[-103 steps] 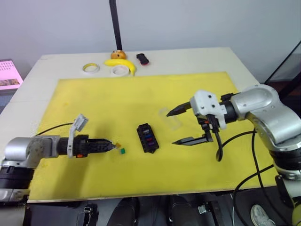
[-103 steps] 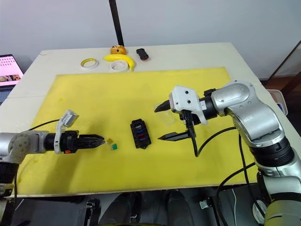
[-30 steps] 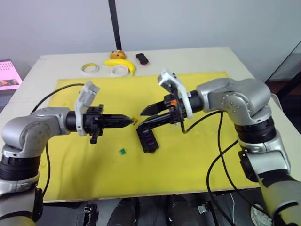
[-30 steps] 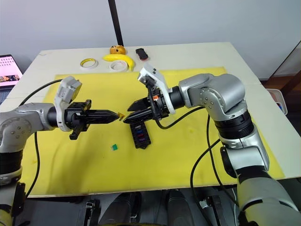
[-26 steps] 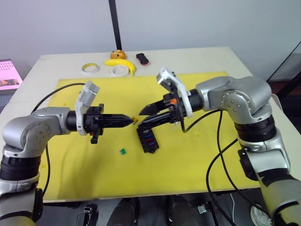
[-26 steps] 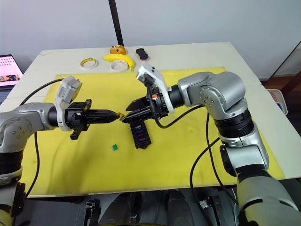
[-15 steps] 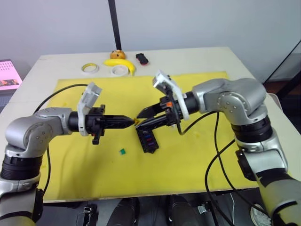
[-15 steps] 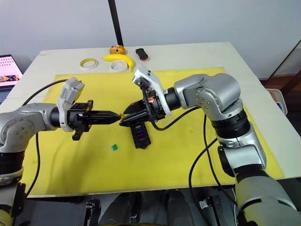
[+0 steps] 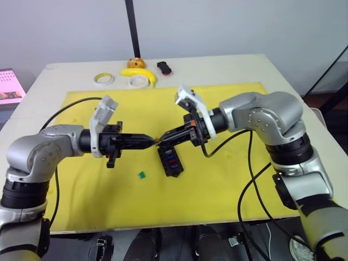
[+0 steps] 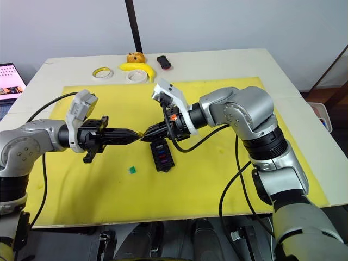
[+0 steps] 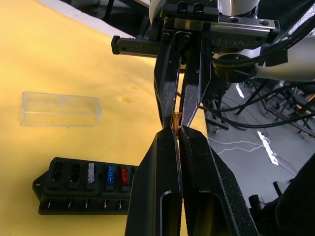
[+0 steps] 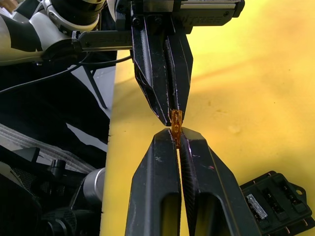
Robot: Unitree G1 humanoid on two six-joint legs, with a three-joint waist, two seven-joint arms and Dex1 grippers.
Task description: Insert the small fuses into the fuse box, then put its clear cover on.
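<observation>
Head view: above the yellow mat, my left hand (image 9: 154, 141) and right hand (image 9: 165, 139) meet tip to tip, both clenched on one tiny amber blade fuse (image 9: 158, 140). The black slotted fuse box (image 9: 170, 160) lies just below, at six o'clock.

Left wrist view: the clear rectangular plastic cover (image 11: 61, 108) lies beside the box.

Right wrist view: the fuse bridges both hands. This looks like a handover; next, one hand should release.

Left gripper (image 9: 154, 141) and right gripper (image 9: 163, 139) tip to tip (both pinched closed), arms reaching inward, raised.
</observation>
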